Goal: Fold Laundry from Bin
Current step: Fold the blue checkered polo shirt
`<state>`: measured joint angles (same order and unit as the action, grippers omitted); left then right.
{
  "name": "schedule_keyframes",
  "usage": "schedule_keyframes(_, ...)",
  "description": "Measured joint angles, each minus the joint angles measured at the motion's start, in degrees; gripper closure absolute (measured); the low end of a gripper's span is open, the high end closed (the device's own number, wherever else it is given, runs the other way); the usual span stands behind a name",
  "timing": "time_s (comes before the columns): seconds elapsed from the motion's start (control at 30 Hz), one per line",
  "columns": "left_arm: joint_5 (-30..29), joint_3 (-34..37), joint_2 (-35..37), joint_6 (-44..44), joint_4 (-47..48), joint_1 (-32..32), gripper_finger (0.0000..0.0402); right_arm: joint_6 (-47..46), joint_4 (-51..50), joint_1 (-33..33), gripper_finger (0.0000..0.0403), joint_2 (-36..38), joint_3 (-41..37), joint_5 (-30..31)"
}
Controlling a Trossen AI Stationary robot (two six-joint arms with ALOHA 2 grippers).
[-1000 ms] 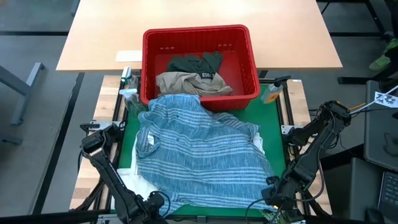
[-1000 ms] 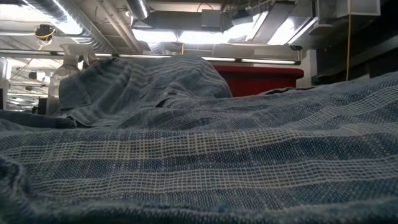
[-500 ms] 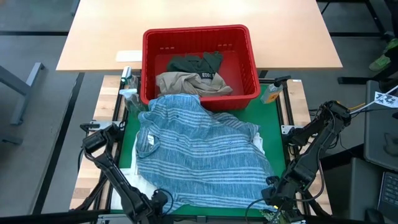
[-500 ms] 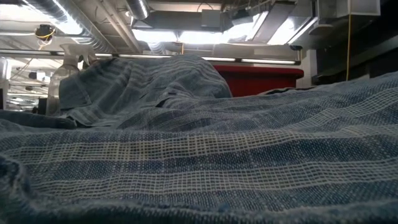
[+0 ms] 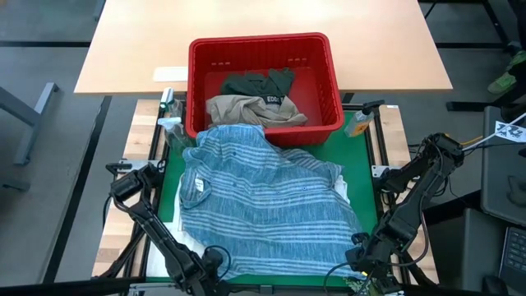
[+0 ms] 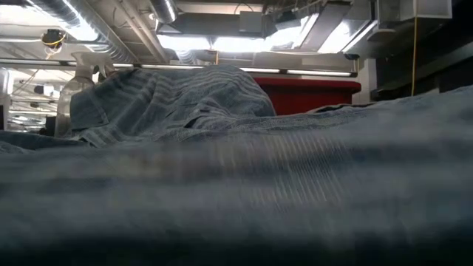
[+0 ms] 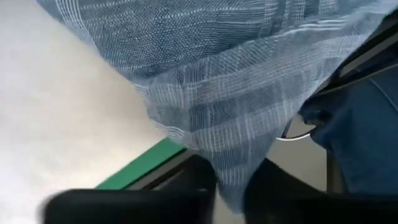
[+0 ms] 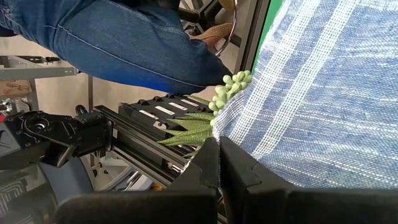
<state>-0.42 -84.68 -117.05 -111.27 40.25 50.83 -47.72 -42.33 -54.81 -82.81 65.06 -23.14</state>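
Observation:
The blue-and-white striped shirt (image 5: 263, 205) lies spread on the green mat (image 5: 353, 160), and its far end is draped over the near wall of the red bin (image 5: 265, 45). A beige garment (image 5: 246, 109) and a dark green one (image 5: 256, 82) lie in the bin. White cloth (image 5: 185, 240) shows under the shirt's near left side. My left gripper (image 5: 215, 261) is at the shirt's near left corner and shut on it. My right gripper (image 5: 362, 248) is at the near right corner, also shut on it. In the low view the shirt (image 6: 236, 185) fills the foreground. My left gripper pinches the shirt's near left hem (image 7: 231, 163) between its two fingers (image 7: 200, 180), coming steeply from above. The cloth narrows into a bunched fold where it runs down between them. The rest of the shirt lies on the mat. My right gripper has the shirt's near right edge (image 8: 219, 127) between its fingertips (image 8: 208, 155), slanting down from the near right. Only the edge of the cloth reaches the tips. The shirt spreads away from them over the mat.
A spray bottle (image 5: 170, 122) stands at the mat's far left and a small bottle (image 5: 359, 123) at its far right. A wooden table (image 5: 140, 49) lies behind the bin. A person's jeans (image 8: 118, 37) and a green plant-like thing (image 8: 230, 84) show beyond the near edge.
My left gripper has come down and a little toward the shirt's near left corner. The cloth nearest the low camera has stirred and is blurred now. The right arm has kept still.

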Motion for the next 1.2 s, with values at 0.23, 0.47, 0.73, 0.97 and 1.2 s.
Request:
schedule_keyframes(0.23, 8.0, -0.8, 0.0, -0.8, 0.0, 0.0, 0.0394, -0.6, 0.7, 0.0, 0.0403, 0.0, 0.0, -0.3)
schedule_keyframes(0.47, 12.8, -4.0, 0.0, -0.5, 0.0, 0.5, 0.0397, -3.2, 4.1, -1.1, 0.0403, 0.0, 0.0, -1.5)
schedule_keyframes(0.73, 15.1, -9.2, 0.0, 3.4, 2.8, 0.3, 0.0399, -3.2, 5.7, -3.8, 0.0403, 0.0, 0.0, -0.3)
schedule_keyframes(0.97, 16.4, -16.5, 0.1, 4.8, 16.8, -0.7, 0.0400, -3.1, 4.7, -3.6, 0.0403, 0.0, 0.0, 1.0)
schedule_keyframes(1.2, 15.8, -25.0, 0.1, 9.1, 33.7, -3.2, 0.0401, -3.0, 0.1, -3.7, 0.0403, 2.9, 0.0, 4.6)
